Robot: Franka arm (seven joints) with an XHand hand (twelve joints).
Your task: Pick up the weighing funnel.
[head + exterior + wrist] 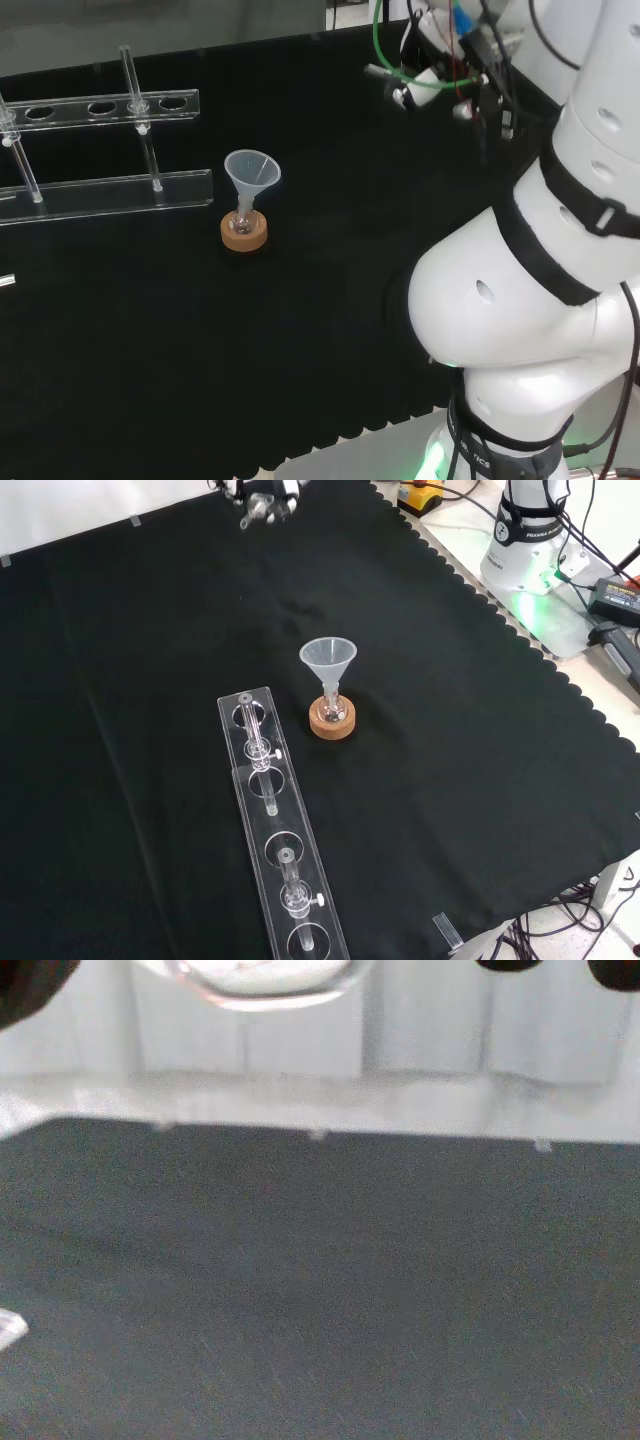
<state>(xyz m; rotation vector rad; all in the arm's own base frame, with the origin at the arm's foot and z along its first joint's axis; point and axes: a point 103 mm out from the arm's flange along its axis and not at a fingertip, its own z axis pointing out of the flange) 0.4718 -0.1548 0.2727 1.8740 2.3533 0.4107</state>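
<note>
The black and white robot hand (pixel 280 490) hangs above the far edge of the black cloth (pixel 150 630). In the front view it is at about 11 o'clock from the big clear cone-shaped funnel (pixel 328 660) and well apart from it. Its fingers appear closed on a small clear scoop-like piece, the weighing funnel (pixel 262 980), whose rounded rim shows close to the palm in the wrist view, with bare cloth beyond it. The pickup therefore looks done in the main: the piece is off the cloth and in the grasp. What seems left is only to hold it steady. The big funnel stands in its small flask (pixel 332 710) on the round cork ring (pixel 331 726), with the long clear plastic rack (pixel 270 830) at about 7 o'clock from it.
</note>
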